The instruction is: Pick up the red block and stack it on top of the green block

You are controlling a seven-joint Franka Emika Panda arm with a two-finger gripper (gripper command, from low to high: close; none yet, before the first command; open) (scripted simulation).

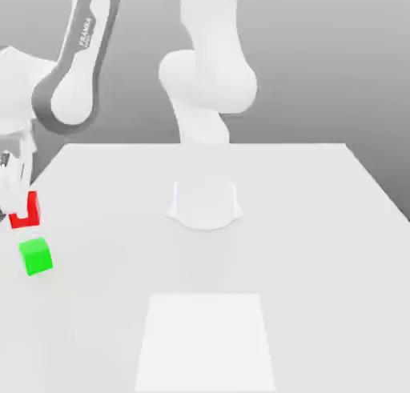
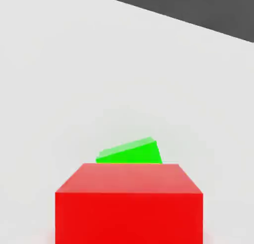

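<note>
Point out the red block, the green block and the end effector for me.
red block (image 2: 129, 208): hand view, front face.
green block (image 1: 36, 257): exterior view, front face.
end effector (image 1: 14, 193): exterior view, fingertips at the red block.

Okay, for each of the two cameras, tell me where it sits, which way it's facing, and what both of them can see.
Exterior view: off the arm, facing the robot's white base across the white table; shows arm links and the end effector at the small red cube, at this view's left.
Hand view: on the hand, looking past the red cube toward the small green cube and the table; no fingers visible.
Shared: both cubes and the tabletop.
</note>
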